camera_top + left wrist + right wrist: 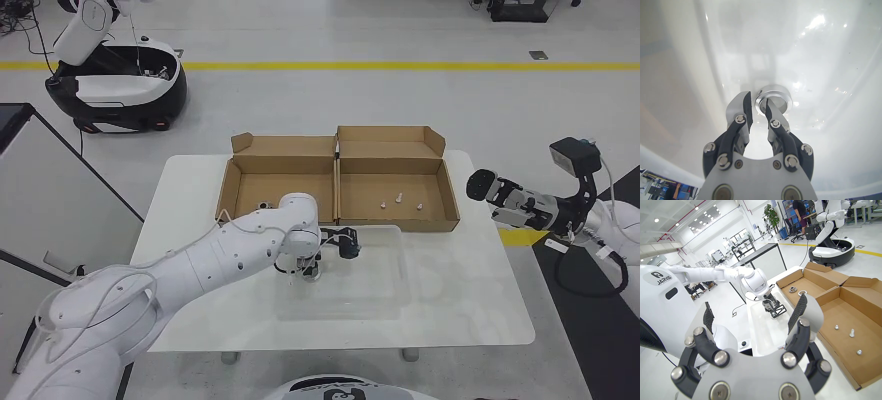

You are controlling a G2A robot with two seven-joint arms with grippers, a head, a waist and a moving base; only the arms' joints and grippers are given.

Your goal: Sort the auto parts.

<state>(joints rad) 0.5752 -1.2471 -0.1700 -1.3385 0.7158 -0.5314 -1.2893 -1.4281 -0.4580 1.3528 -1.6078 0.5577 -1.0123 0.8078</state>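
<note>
Inside the clear tray [375, 285], my left gripper [758, 98] stands over one metal ring [777, 91] that lies flat on the tray's floor. This gripper is released. One finger [747, 108] is outside the metal ring and the other dips into its bore, so the ring's wall sits between them with a slim gap showing.

Beyond the tray, on the side away from me, two open cardboard boxes stand touching side by side on the desk [470, 295]. The left box [240, 190], behind the tray's left half, holds two parts: one flanged hub [792, 289] and one second ring [802, 292], just beside each other. The right box [445, 195], behind the tray's right half, holds three small bolts [851, 332], each lying apart from the others.

Right of the tray, out past the desk's edge, my right gripper [755, 298] hangs in the air, spread wide and empty.
</note>
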